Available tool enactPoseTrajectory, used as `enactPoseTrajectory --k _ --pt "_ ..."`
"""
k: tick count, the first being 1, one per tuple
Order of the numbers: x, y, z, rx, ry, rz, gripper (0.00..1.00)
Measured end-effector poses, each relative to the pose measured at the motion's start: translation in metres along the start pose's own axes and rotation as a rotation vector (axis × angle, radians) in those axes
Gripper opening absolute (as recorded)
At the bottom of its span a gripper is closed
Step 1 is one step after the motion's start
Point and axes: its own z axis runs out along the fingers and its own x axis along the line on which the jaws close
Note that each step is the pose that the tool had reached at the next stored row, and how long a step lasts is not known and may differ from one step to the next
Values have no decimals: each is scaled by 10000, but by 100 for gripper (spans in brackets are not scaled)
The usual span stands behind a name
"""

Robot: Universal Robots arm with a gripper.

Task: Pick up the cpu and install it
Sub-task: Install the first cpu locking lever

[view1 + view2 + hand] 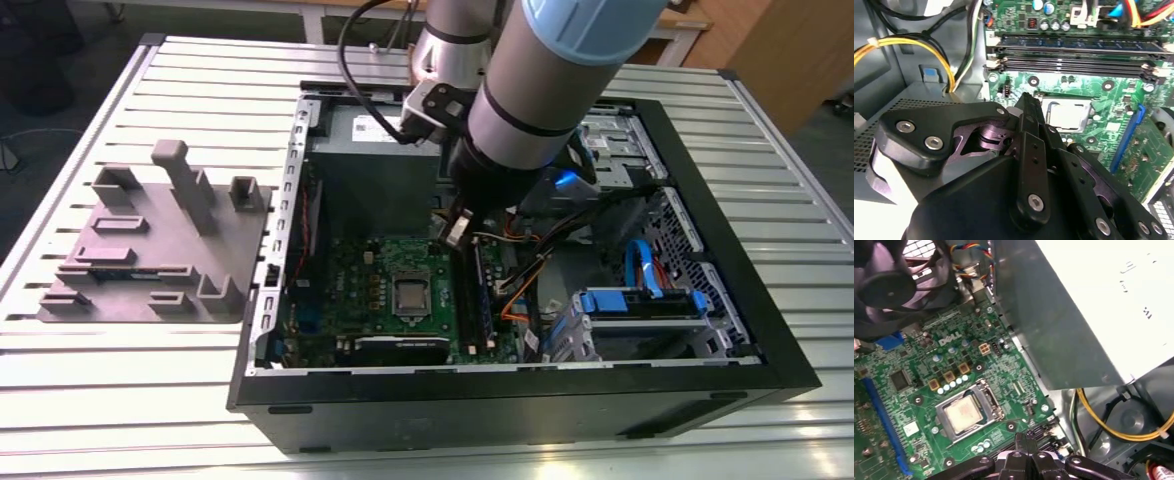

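Slatted metal tabletop carries an open black computer case, with a grey fixture block well off to the exterior view's left of the pincer. The pincer hangs inside the case over the green motherboard, by the long memory slots. In both wrist views its black fingers are pressed together at the tips, with nothing between them. The cpu lies flat in its socket on the motherboard, a metal frame around it, just past the pincer's tips and lower than them, not touching. A grey metal box and yellow cables sit close beside the pincer.
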Motion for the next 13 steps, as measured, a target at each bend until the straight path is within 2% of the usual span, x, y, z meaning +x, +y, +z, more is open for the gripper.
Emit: enactPoseTrajectory --k 8,13 --pt "-105 45 33 -2 2 -15 10" --pt "-135 74 66 -12 36 -247 10"
